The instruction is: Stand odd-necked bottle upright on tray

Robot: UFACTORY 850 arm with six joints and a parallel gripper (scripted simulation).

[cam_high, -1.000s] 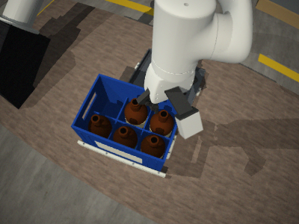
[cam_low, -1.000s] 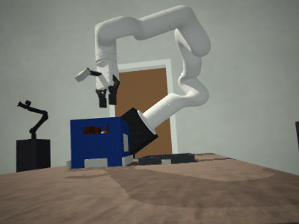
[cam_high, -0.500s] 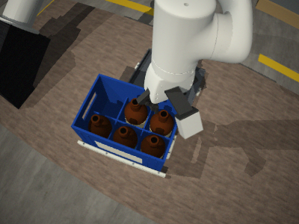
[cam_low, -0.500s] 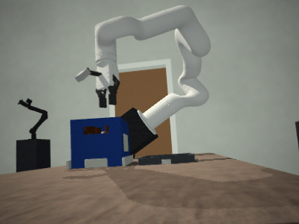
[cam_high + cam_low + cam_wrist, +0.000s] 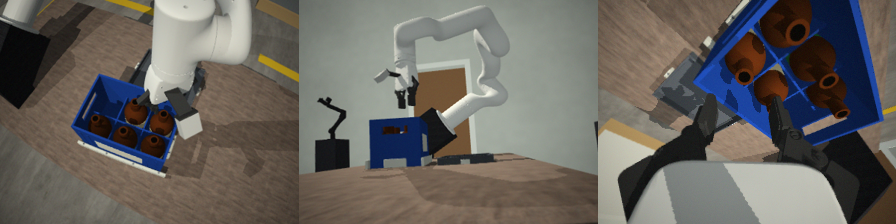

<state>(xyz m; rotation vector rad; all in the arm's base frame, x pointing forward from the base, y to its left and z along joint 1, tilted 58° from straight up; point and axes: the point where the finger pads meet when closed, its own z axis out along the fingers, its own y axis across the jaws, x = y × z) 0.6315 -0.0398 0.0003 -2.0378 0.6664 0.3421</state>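
A big white robot arm [image 5: 173, 41] [image 5: 460, 28] reaches over a blue box-shaped crate with little rooms inside [image 5: 155, 160] [image 5: 379, 143] [image 5: 868, 75]. Its black two-finger gripper [image 5: 149, 102] [image 5: 407, 104] [image 5: 744, 105] points down above the crate. The fingers are spread apart, with nothing pinched between them.

All five bottles are in the crate, each in its own room. They are brown, round and shiny, with thin necks and open mouths. Seen from the top, the near row has a left bottle [image 5: 99, 126] [image 5: 826, 95], a middle bottle [image 5: 125, 138] [image 5: 810, 59] and a right bottle [image 5: 152, 146] [image 5: 783, 20]. The far row has one bottle in the middle [image 5: 135, 113] [image 5: 770, 87] and one on the right [image 5: 161, 124] [image 5: 744, 54]. I cannot tell which one has the odd neck.

A dark grey, flat tray [image 5: 140, 71] [image 5: 448, 160] [image 5: 680, 87] lies on the far side of the crate, partly hidden under the arm in the top view. The crate and the tray both sit flat on the brown table [image 5: 232, 164] [image 5: 355, 194] [image 5: 633, 45]. A long white strip [image 5: 121, 159] runs along the near side of the crate.
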